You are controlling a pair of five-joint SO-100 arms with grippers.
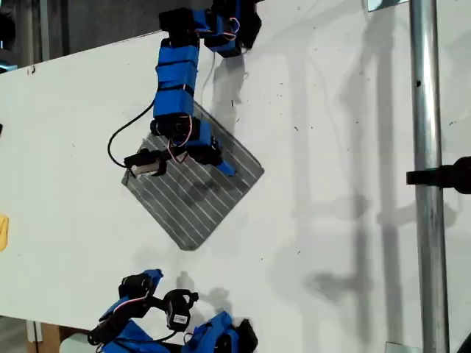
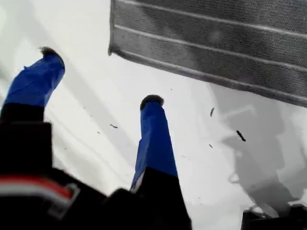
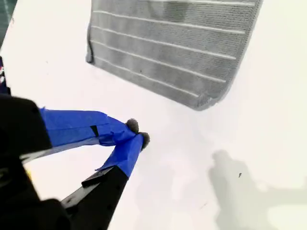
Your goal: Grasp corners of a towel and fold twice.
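The towel is a grey cloth with thin white stripes, lying flat like a diamond on the white table. My first gripper hangs over the towel's upper part in the exterior view. In the first wrist view it is open and holds nothing, with bare table under its fingers and a towel corner just ahead. My second gripper stays at the exterior view's bottom edge. It is shut on nothing, well short of the nearest corner of the towel.
A vertical metal pole with a black clamp stands at the exterior view's right. A black cable loops beside the first arm. A yellow object pokes in at the exterior view's left edge.
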